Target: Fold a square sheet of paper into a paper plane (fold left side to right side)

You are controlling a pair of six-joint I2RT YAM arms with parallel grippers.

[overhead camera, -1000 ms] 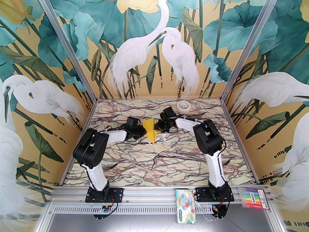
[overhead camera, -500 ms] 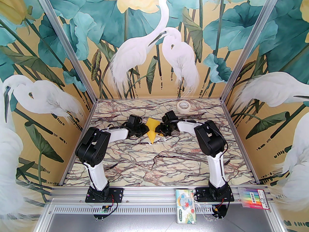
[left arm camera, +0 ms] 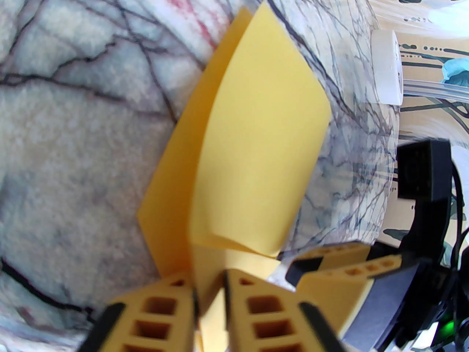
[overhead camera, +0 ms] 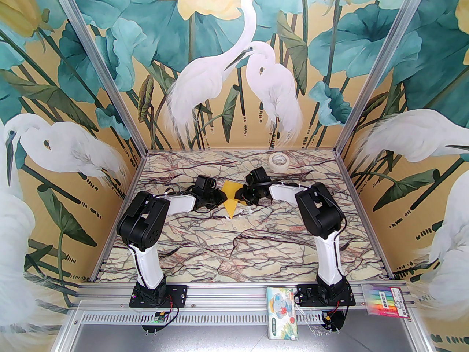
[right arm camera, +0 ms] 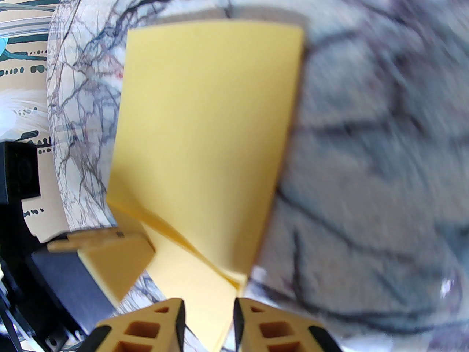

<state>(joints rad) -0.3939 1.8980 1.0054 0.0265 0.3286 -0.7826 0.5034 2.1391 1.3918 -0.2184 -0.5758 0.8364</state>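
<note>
Paper plane (overhead camera: pixel 231 202) straddled on both sides
Left tool (left arm camera: pixel 209 281) and right tool (right arm camera: pixel 209 303), both released, flank its flaps; tape roll (overhead camera: pixel 278 161) lies beyond right tool.

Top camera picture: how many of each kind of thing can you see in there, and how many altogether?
Robot arms: 2 (left arm, right arm)
Yellow paper plane: 1
Tape roll: 1
Cartoon packet: 1
Pack of coloured pens: 1
Total: 6
</note>
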